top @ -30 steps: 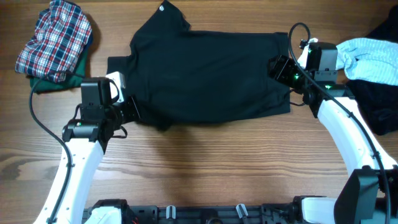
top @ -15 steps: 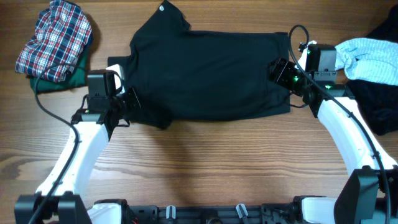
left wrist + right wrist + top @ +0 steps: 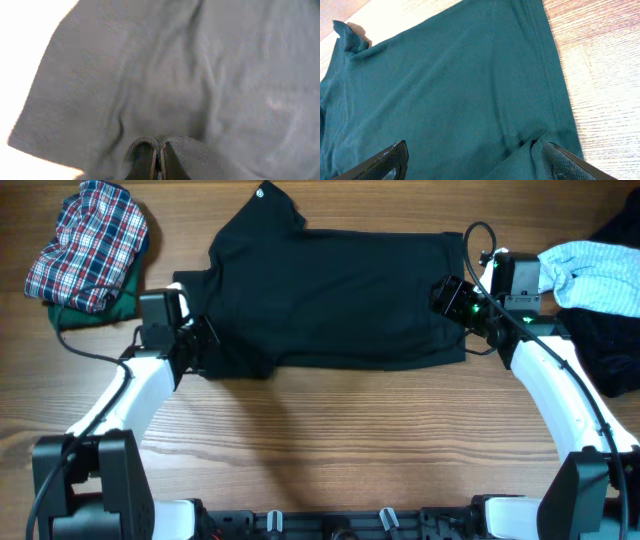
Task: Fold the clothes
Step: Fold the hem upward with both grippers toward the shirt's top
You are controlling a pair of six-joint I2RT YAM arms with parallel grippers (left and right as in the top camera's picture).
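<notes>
While the black T-shirt (image 3: 330, 300) lies spread across the middle of the wooden tabletop (image 3: 330, 440), the overhead view puts the left fingers (image 3: 205, 345) at its lower left corner, below the sleeve, and the right fingers (image 3: 447, 293) over its right edge. A plaid garment (image 3: 85, 240) is heaped at the far left on top of a green garment (image 3: 100, 312). At the far right, a light blue garment (image 3: 595, 275) lies just beside the right wrist, with a dark garment (image 3: 615, 350) next to it.

From the left wrist, the left fingers (image 3: 156, 161) are clenched together on a small raised pinch of the shirt's cloth, which looks pale grey and rumpled in this washed-out view.

From the right wrist, the right fingers (image 3: 475, 165) are spread wide and released, one at each lower corner, with the shirt's cloth lying flat between them. The hem runs along the right, and bare wood shows beyond it.
</notes>
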